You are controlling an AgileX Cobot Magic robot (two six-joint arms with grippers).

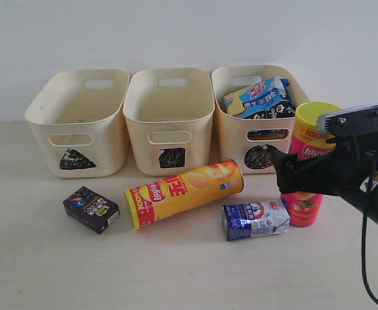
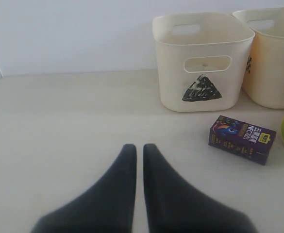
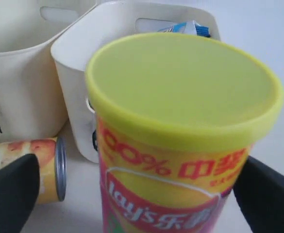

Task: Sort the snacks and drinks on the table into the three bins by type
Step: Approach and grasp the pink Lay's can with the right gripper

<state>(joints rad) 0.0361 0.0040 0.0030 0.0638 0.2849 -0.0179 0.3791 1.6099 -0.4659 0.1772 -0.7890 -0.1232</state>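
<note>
Fingers of the right gripper (image 3: pixel 141 191) stand spread wide, one on each side of the pink tube (image 1: pixel 307 205), with a gap showing at the nearer finger (image 3: pixel 10 194); nothing is clamped. That arm reaches in from the right edge, roughly level, at the tube's mid-height. The tube stands upright, yellow-green cap (image 1: pixel 310 115) up, hemmed in by the circle bin (image 1: pixel 231 139) just behind it and the blue and white carton (image 1: pixel 255 219) at its foot. The yellow-orange tube (image 1: pixel 185 192) lies on its side, its long axis slanting, metal base toward the pink one. The purple carton (image 1: pixel 90 209) sits well apart, before the triangle bin (image 1: pixel 53 123); the square bin (image 1: pixel 143 123) is in the middle. A blue-black-white bag (image 1: pixel 263 97) pokes from the circle bin. The left gripper (image 2: pixel 139 150) is clenched on nothing, well above bare table (image 1: pixel 176 278); the front of the table lies open.
</note>
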